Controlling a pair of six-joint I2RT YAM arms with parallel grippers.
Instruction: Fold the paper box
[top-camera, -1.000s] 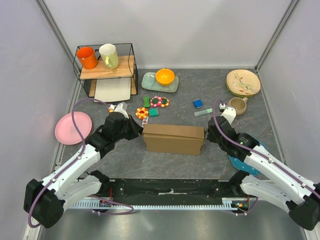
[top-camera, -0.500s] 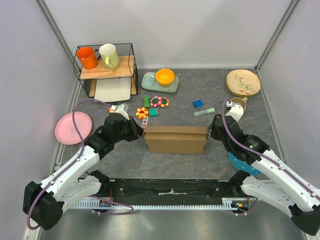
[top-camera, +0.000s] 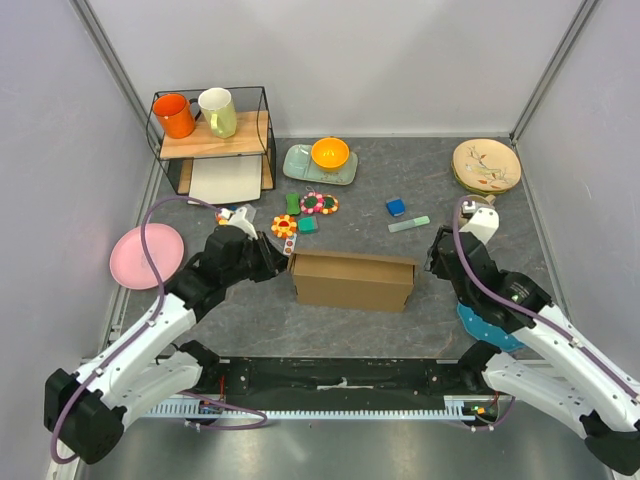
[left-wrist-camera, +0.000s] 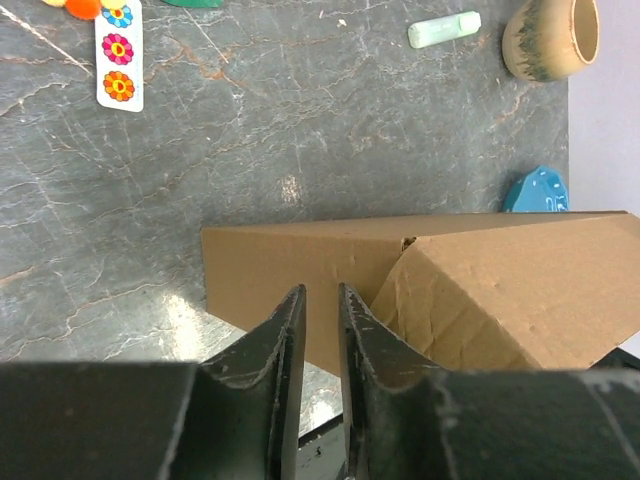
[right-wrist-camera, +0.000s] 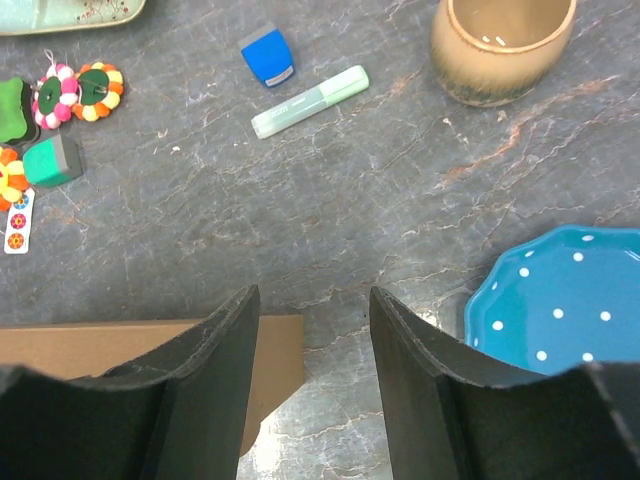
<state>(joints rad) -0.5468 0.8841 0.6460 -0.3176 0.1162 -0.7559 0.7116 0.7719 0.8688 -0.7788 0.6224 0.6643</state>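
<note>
My left gripper (left-wrist-camera: 321, 290), narrowly parted, and right gripper (right-wrist-camera: 314, 295), spread empty, flank the box (top-camera: 352, 280), probably to square it.

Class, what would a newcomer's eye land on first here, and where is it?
The brown paper box, in the middle between the left arm and right arm, one at each end. Then the orange mug on the shelf at far left, and the pink plate at the left edge.
</note>
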